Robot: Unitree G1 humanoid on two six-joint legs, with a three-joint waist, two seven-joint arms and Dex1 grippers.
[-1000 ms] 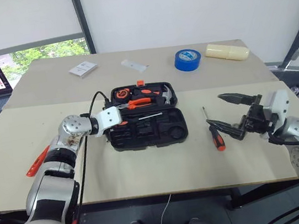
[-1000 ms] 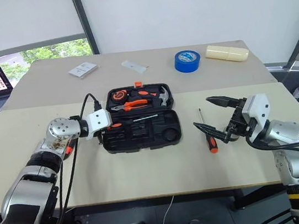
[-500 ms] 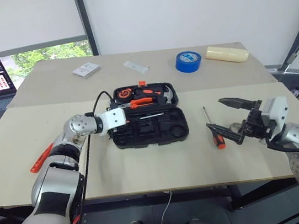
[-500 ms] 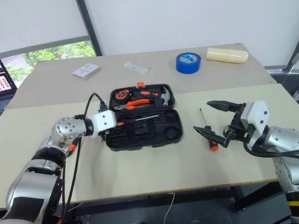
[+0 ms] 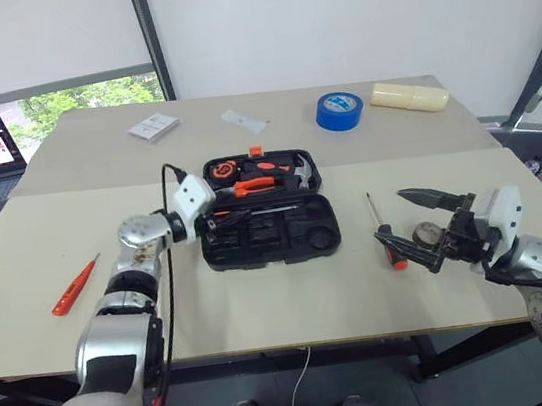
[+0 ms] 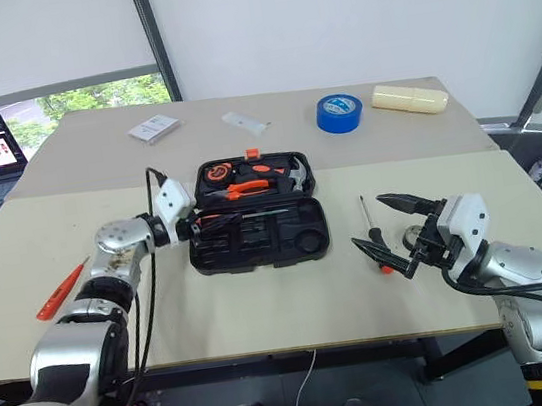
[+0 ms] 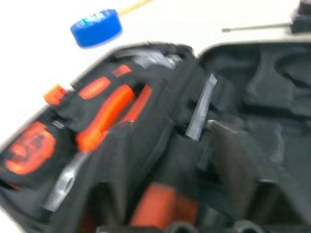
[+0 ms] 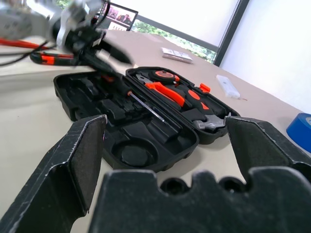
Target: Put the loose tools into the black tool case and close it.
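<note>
Left claw [image 6: 192,229]: at the left end of the open case's front half, over the tool slots; whether its fingers are spread or closing on something cannot be told.
Right claw [image 5: 424,229]: black fingers spread wide, empty, hovering above the surface right of the case.
Black moulded-plastic hinged tool case [image 5: 286,236]: lies open at the centre of the surface, long axis left to right; rear half holds orange-handled tools; a thin steel shaft lies along the hinge line.
Black-orange-handled screwdriver [image 5: 388,242]: flat on the surface between case and right claw, long axis front to back, shaft pointing away from the robot.
Small grey tape roll [image 5: 426,236]: flat, beneath the right claw.
Slim orange tester screwdriver [image 5: 74,286]: near the left edge, diagonal, well apart from the case.
Beige surface [image 5: 265,305]: open room in front of the case and along the front edge.
Large blue tape roll [image 5: 340,109]: at the rear; label print unreadable.
</note>
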